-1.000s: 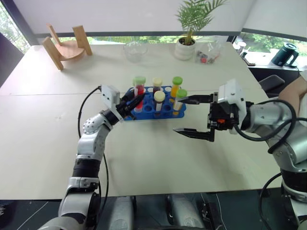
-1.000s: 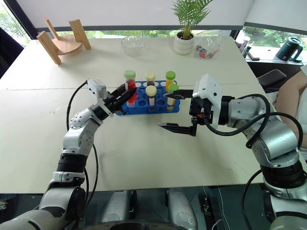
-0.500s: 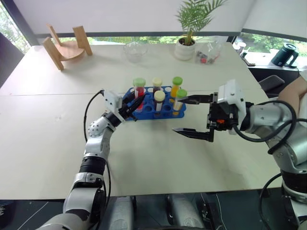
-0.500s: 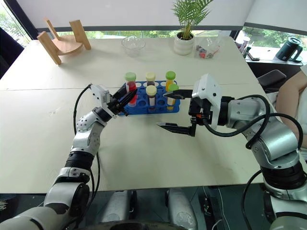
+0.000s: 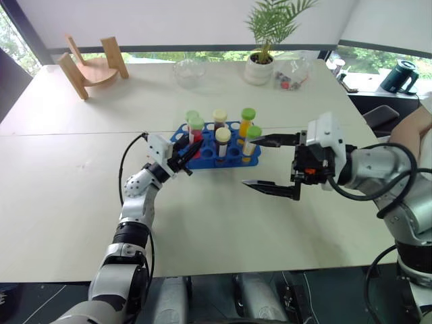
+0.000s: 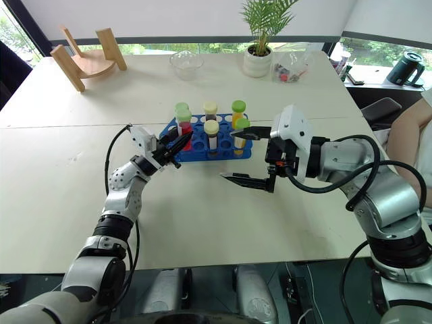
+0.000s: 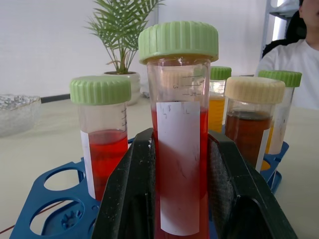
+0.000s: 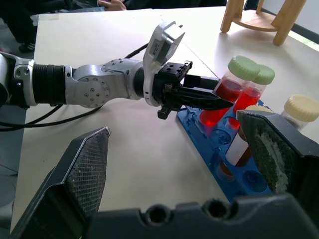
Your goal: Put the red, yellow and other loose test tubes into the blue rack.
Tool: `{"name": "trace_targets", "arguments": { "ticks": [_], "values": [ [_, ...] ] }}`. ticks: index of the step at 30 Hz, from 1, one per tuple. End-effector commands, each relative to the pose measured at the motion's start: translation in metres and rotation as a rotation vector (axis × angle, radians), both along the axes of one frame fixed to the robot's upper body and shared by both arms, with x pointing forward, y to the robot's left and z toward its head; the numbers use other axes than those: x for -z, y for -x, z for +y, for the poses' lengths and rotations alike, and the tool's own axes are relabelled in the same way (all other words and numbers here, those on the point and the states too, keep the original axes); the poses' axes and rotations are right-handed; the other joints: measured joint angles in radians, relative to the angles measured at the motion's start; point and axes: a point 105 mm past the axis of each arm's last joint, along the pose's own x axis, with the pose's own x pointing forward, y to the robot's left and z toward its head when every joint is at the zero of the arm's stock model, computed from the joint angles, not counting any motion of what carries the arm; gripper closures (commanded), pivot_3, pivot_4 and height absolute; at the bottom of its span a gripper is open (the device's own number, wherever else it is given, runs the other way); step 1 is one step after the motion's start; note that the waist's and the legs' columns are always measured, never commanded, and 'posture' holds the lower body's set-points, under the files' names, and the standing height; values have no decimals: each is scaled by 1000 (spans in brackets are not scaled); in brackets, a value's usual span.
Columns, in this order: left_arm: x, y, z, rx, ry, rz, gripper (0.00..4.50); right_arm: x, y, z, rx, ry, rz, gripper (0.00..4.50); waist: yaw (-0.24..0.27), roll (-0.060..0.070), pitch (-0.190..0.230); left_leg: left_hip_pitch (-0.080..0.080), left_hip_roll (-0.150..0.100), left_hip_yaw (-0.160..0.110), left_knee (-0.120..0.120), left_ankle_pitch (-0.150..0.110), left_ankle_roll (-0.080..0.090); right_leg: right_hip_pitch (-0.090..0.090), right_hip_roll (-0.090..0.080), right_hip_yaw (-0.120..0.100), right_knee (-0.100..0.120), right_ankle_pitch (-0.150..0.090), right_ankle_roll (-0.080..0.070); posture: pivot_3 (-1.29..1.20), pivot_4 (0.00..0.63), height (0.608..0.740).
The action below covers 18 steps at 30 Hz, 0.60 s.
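Six tubes at the rack, one still gripped

Six capped tubes stand in or over the bright blue plastic rack with round holes (image 5: 217, 152), which sits mid-way across the pale wooden table (image 5: 67, 182). Largest of the moving parts, the right gripper (image 5: 273, 163) hangs just beside the rack's right end, its black fingers spread wide and holding nothing. The left gripper (image 5: 185, 157) is at the rack's near-left corner, pinching a green-capped tube of red liquid (image 7: 179, 134) by its labelled body, upright over the holes.

The step in hand looks like seating this tube; the wrist view does not show whether its base is fully down in a hole. Next, I judge, the tube wants lowering straight, then the fingers parting without tipping the neighbours.

Contents, by the left wrist view: a second green-capped red tube (image 7: 102, 134), a cream-capped tube of brown liquid (image 7: 247, 119), and a green-capped orange tube (image 7: 217, 99) behind it. Several front holes stand empty.
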Motion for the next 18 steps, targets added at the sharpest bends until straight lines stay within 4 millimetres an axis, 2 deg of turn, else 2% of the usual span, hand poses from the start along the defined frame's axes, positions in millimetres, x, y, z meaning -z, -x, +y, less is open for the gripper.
{"name": "trace_targets", "arguments": {
  "ticks": [1,3,6,7,11,15,18],
  "values": [
    [11,1,0,4,-61,30,2679,-8,6,1,-12,-3,-39,0,0,0,0,0,0,0,0,0,0,0,0,0,0,0,0,0,150,740],
    [13,3,3,16,-89,26,1746,-7,6,0,-8,0,-34,0,1,0,0,0,0,0,0,0,0,0,0,0,0,0,0,0,150,740],
    [9,12,20,13,-188,17,231,-2,5,-5,15,10,-14,0,-1,0,0,0,0,0,0,0,0,0,0,0,0,0,0,0,150,740],
    [5,16,27,20,-226,17,82,0,4,-8,30,14,-7,0,-2,0,0,0,0,0,-1,0,0,0,0,0,0,0,0,0,150,740],
    [-19,40,59,11,-275,69,82,11,1,-22,96,16,40,0,0,0,0,0,1,0,-2,0,0,-1,0,-1,0,0,0,0,150,740],
    [-42,80,88,10,-280,191,82,23,-3,-41,214,-20,92,0,-1,0,0,0,1,0,-2,0,0,-1,-1,-1,-1,0,0,0,150,740],
    [-44,107,95,25,-291,281,82,26,-2,-49,263,-37,110,0,-1,0,0,0,1,1,-3,0,0,-1,-2,0,-1,-1,-1,0,150,740]
  ]
}}
